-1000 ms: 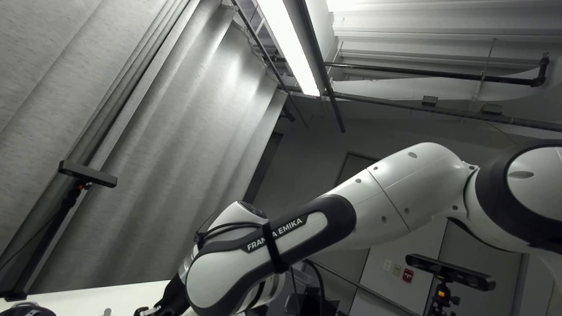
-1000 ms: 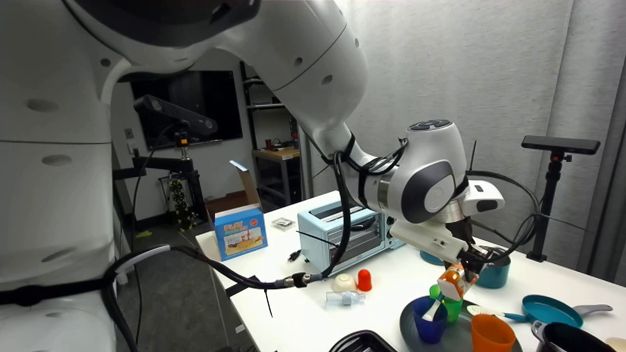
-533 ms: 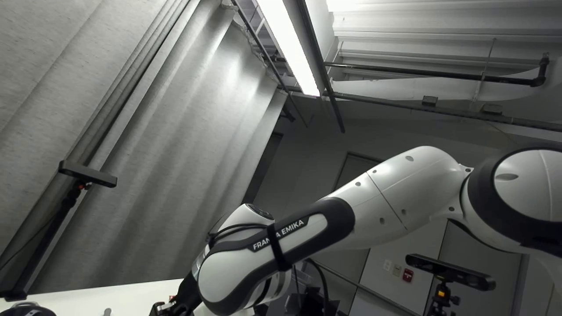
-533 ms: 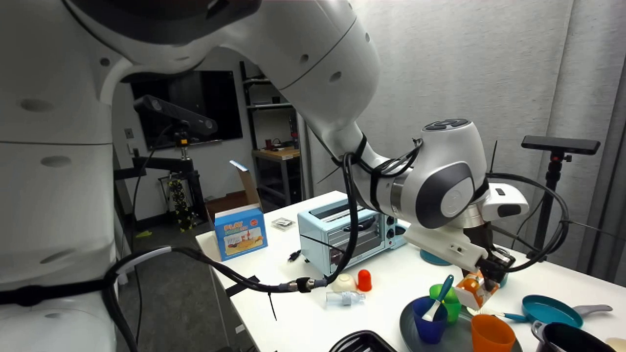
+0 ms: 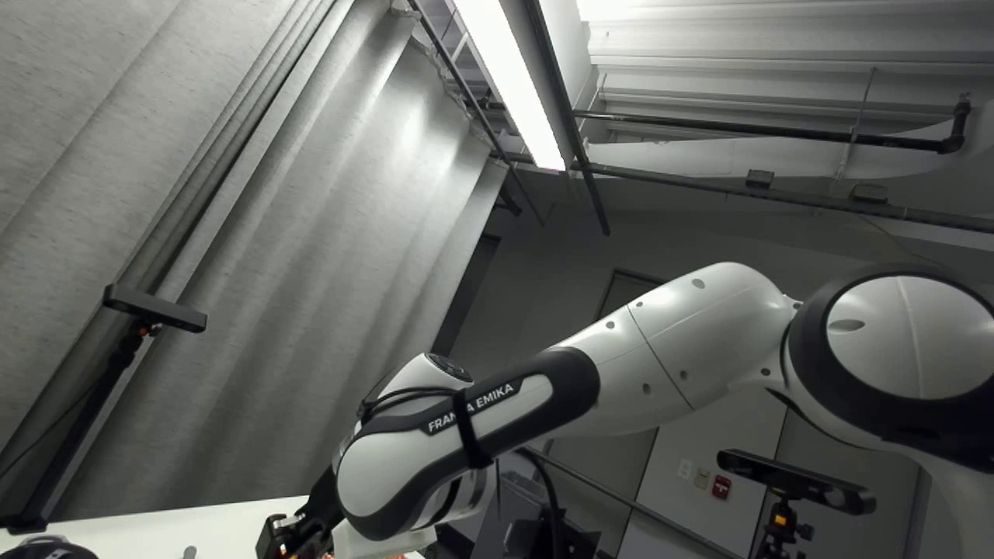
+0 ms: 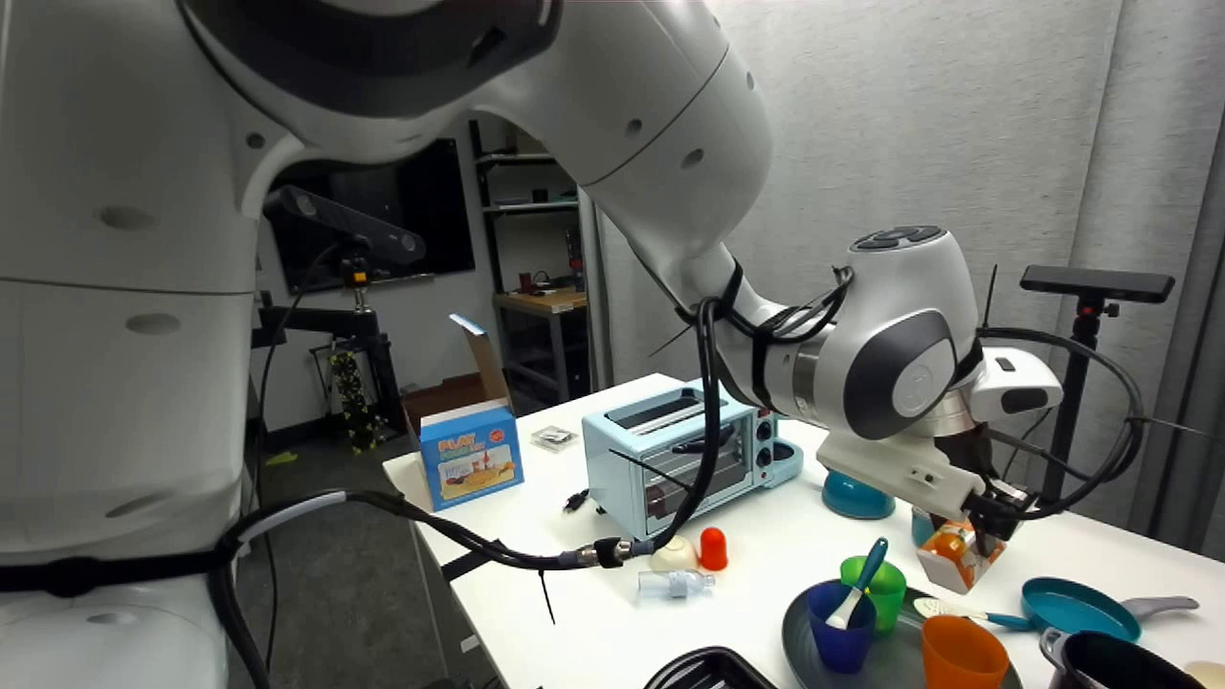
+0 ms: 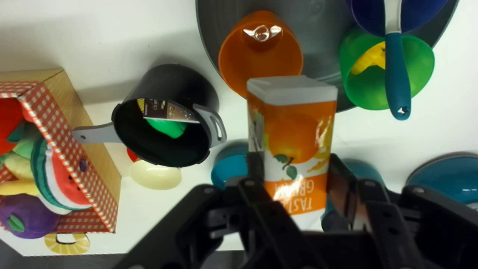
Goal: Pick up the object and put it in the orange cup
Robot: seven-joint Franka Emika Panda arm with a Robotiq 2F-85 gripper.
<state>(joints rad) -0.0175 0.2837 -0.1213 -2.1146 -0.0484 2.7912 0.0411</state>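
Arm (image 6: pixel 679 144) leans over the white table (image 6: pixel 574 622), likely so the load can come down from above. Checked box (image 7: pixel 67 147) stands near the table edge along the bottom of the wrist view, probably parked out of the way; it holds a toy watermelon slice (image 7: pixel 68 179) and a purple piece (image 7: pixel 33 213), among others. Dark plate (image 7: pixel 313 37), well in from that edge, looks used as a tray: orange cup (image 7: pixel 257 65), green cup (image 7: pixel 420 67) and blue cup (image 7: pixel 422 15) all stand on it. Black pot (image 7: pixel 183 84) sits between box and plate; inside, a printed packet (image 7: pixel 160 108) and something green (image 7: pixel 170 127). Gripper (image 7: pixel 296 166) is clamped on a carton (image 7: pixel 295 130), which I read as the task's object: jaws press two opposite sides, white end left free and sticking out past them, presumably to go in first. Carton is held near the orange cup, off the table by the look of it, not in the cup; can't tell if it's over the rim. Orange cup: glint inside, no contents I can make out. Blue cup has a utensil (image 7: pixel 397 78) in it, handle leaning over the green cup, so a snag risk. Green cup has something yellow (image 7: pixel 371 59) in it.
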